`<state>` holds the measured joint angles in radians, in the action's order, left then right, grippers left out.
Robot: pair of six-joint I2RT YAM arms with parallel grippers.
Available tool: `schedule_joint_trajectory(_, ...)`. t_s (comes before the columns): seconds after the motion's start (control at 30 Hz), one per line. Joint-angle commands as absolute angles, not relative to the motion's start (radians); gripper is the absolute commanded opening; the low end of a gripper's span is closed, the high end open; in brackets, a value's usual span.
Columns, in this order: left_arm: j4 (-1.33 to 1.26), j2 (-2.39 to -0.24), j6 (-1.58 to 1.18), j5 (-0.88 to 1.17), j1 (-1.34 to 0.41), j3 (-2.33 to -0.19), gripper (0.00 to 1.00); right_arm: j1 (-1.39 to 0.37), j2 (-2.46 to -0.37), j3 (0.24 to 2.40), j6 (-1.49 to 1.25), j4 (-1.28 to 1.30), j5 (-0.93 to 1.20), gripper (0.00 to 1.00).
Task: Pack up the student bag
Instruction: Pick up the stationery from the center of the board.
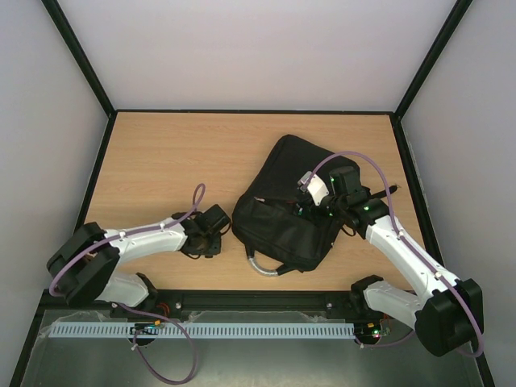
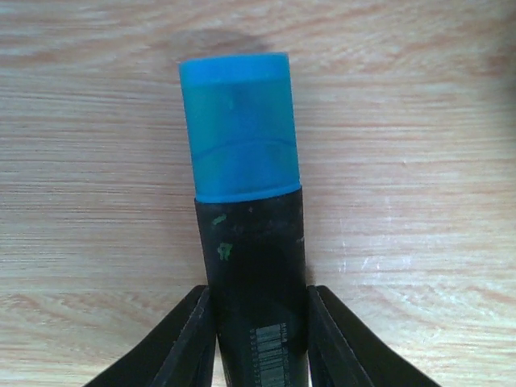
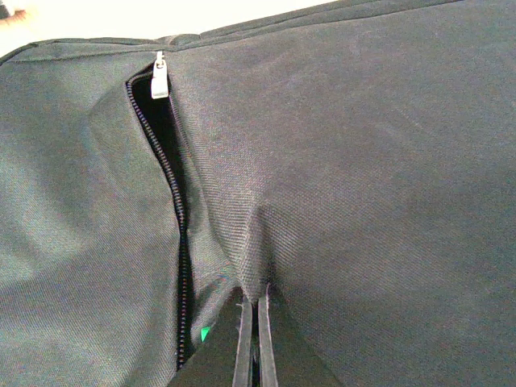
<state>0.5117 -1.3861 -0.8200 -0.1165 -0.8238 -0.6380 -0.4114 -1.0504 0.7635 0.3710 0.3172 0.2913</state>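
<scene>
Lying on the wooden surface [image 1: 161,161], the black student bag [image 1: 282,201] points its grey handle [image 1: 262,266] toward the arm bases. The right claw [image 3: 256,310] is closed, pinching a fold of the bag's fabric just beside an open zip [image 3: 179,218]. Left of the bag, the left claw [image 2: 260,290] clasps the black barrel of a blue-capped highlighter [image 2: 250,226] lying on the surface.

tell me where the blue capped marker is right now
In the left wrist view the marker lies on the wooden table between the fingers of the left gripper; from above, that gripper sits just left of the black bag.
</scene>
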Motion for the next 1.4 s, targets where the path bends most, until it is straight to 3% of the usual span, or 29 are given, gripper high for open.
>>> schedule_joint_trajectory(0.0,0.655,-1.418,-0.819,-0.080,-0.859,-0.629,0.31,-0.410,-1.018,0.764,0.377,0.334,0.340,0.01)
schedule_joint_trajectory(0.17,0.703,-1.398,-0.849,-0.069,-0.945,-0.640,0.28,-0.410,-1.017,0.764,0.376,0.334,0.341,0.01)
schedule_joint_trajectory(0.37,0.765,-1.349,-0.891,-0.026,-0.999,-0.612,0.46,-0.410,-1.020,0.765,0.376,0.334,0.343,0.01)
schedule_joint_trajectory(0.5,0.794,-1.337,-0.903,-0.018,-1.013,-0.610,0.49,-0.409,-1.019,0.765,0.377,0.334,0.342,0.01)
schedule_joint_trajectory(1.03,0.810,-1.407,-0.876,-0.091,-1.014,-0.701,0.25,-0.408,-1.009,0.764,0.376,0.335,0.342,0.01)
schedule_joint_trajectory(1.17,0.981,-1.332,-0.876,-0.185,-1.015,-0.830,0.19,-0.408,-1.011,0.764,0.376,0.334,0.347,0.01)
schedule_joint_trajectory(1.37,1.031,-1.273,-0.745,-0.138,-1.019,-1.033,0.18,-0.408,-1.014,0.765,0.377,0.336,0.354,0.01)
